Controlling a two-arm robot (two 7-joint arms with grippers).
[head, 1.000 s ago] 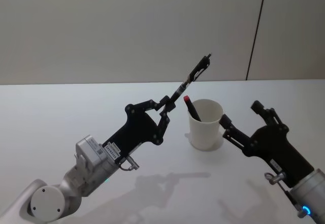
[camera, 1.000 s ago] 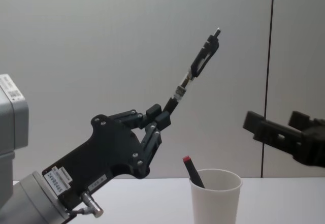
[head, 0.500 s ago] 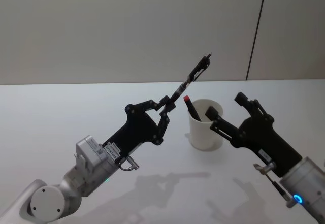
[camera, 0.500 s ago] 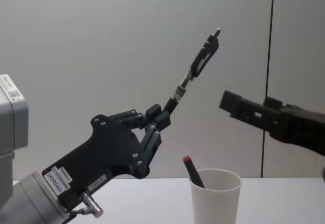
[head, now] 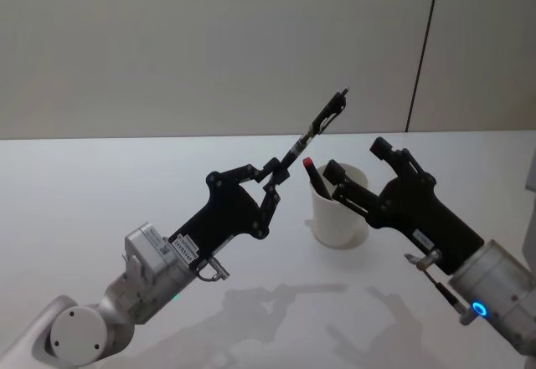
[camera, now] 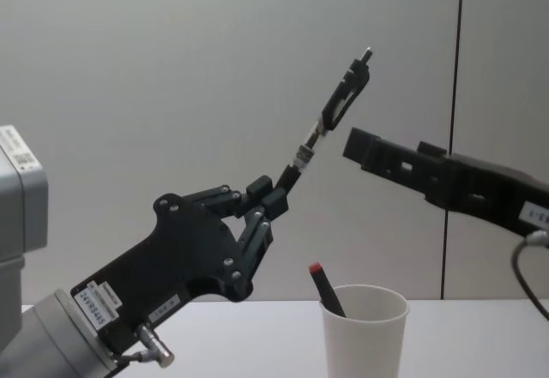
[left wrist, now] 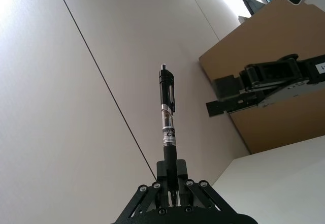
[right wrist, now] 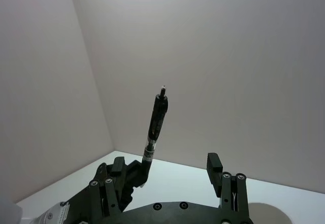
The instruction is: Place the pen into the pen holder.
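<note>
My left gripper (head: 275, 171) is shut on the lower end of a black pen (head: 316, 128), which points up and to the right above the table. The pen holder, a white paper cup (head: 335, 220), stands upright just right of that gripper and below the pen's upper end. My right gripper (head: 358, 160) is open and raised above the cup's right side, its fingers reaching toward the pen without touching it. From the chest, the pen (camera: 331, 111) rises from the left gripper (camera: 273, 191) while the right gripper (camera: 386, 151) hovers high over the cup (camera: 364, 331).
A red-capped pen (head: 315, 176) leans inside the cup. The white table (head: 100, 185) runs back to a plain wall with a dark vertical seam (head: 423, 51) at the right.
My right gripper has risen and moved left, from beside the cup to above it, close to the held pen. The left arm and pen have stayed still.
</note>
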